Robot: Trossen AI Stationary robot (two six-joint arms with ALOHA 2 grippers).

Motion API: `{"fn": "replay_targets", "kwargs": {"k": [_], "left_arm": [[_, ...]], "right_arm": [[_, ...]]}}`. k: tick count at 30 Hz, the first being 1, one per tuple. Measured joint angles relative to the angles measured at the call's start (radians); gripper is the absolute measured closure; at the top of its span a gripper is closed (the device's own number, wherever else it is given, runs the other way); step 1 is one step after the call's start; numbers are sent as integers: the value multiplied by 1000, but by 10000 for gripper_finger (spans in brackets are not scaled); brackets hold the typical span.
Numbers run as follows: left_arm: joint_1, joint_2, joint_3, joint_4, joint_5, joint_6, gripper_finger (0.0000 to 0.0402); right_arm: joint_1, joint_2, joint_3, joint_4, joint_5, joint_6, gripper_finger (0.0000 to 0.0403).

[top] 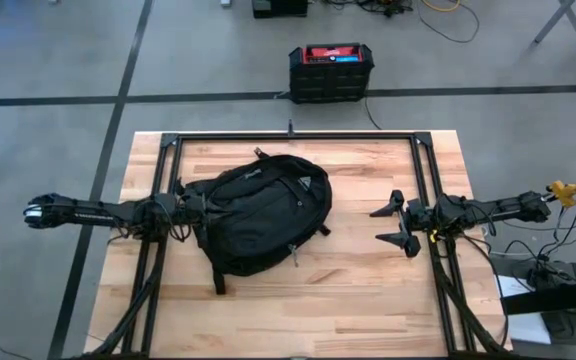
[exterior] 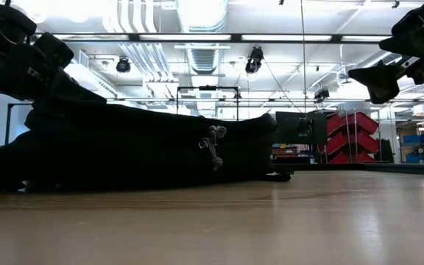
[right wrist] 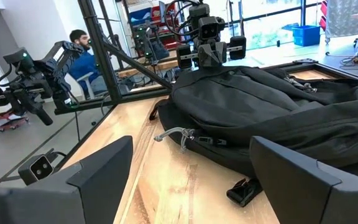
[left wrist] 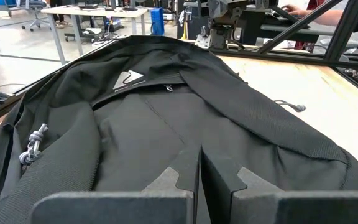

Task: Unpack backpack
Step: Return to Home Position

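High view: wooden table bears the backpack; left fingers together, right fingers apart, grey floor around.

Grey concrete floor had dark tape lines. Strip lights ran overhead, and red bin racks stood way back.

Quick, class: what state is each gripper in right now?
Left gripper: closed, empty, over the large black fabric backpack.
Right gripper: open, empty.
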Motion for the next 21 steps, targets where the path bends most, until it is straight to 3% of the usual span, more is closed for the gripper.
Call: {"fn": "replay_targets", "kwargs": {"k": [21], "left_arm": [[0, 0, 0, 0, 0, 0, 402]], "right_arm": [[0, 0, 0, 0, 0, 0, 92]]}}
